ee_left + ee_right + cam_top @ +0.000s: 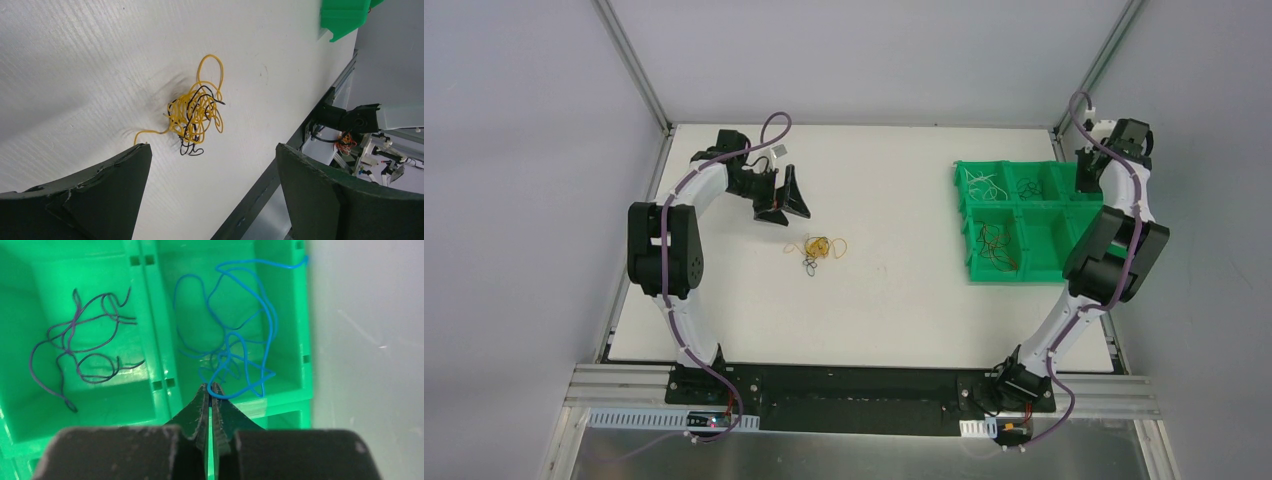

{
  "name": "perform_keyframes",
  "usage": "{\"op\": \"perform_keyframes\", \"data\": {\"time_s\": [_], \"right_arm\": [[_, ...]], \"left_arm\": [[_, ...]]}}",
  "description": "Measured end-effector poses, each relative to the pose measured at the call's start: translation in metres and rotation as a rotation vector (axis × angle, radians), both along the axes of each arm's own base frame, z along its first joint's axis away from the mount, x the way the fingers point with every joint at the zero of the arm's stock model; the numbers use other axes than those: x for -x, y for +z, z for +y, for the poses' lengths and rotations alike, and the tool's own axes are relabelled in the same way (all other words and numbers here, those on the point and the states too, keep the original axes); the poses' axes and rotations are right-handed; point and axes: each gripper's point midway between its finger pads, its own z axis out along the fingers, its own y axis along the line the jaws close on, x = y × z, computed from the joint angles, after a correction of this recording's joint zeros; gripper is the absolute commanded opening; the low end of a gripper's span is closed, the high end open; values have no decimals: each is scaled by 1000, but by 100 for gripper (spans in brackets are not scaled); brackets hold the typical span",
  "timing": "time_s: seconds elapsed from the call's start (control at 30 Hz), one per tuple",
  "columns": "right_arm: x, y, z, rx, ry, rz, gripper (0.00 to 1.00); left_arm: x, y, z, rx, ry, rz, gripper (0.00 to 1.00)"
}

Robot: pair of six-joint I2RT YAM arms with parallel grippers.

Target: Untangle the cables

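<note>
Four already separated, by the look of it: white cable [986, 185], purple cable [82, 347], blue cable [235, 340] and reddish cable [996, 245], each alone in its own compartment of the green tray [1024, 277] at the right side of the bench [894, 320]. Left to untangle: one knot [816, 250] of yellow cable [192, 112] and black cable [191, 150], wound together (tightly, judging by the wrist view), lying mid-bench and well apart from the tray. Probably about two-thirds through, as a guess.

Left fingers [100, 195] spread wide, holding nothing, hovering near the knot without touching it. Right fingers [197, 412] pressed together, a loop of the blue cable between them, poised over the near wall of the blue cable's compartment.
</note>
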Motion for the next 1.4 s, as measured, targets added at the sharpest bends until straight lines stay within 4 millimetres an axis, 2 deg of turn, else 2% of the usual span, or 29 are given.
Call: {"op": "perform_keyframes", "data": {"time_s": [0.1,0.2,0.4,0.57,0.6,0.77,0.9,1.0,1.07,1.17,1.3,1.4], "right_arm": [[4,-6,11,-21,40,12,0],[12,-11,31,-34,89,34,0],[11,1,68,-32,177,14,0],[10,7,64,-28,161,-4,0],[11,7,60,-29,149,-1,6],[1,16,33,-22,56,-21,51],[-4,29,24,-33,14,-40,70],[-4,40,34,-49,24,-54,79],[-2,51,53,-77,54,-63,81],[3,76,98,-155,129,-99,81],[18,115,183,-315,277,-160,81],[46,121,263,-443,431,-125,80]], "left_arm": [[2,-1,0,-2,-4,5,99],[3,-1,0,-3,-5,8,99],[4,-1,1,-5,-11,9,99],[5,-2,1,-6,-14,12,99],[6,-2,1,-7,-14,13,99],[6,-5,4,-31,-6,14,99],[6,-6,7,-55,1,5,97],[5,-5,7,-56,1,0,91],[4,-6,7,-53,1,-6,88],[5,-11,4,-43,-6,-11,83],[16,-21,-10,-28,-42,-1,79],[25,-27,-24,-23,-77,1,72]]}}
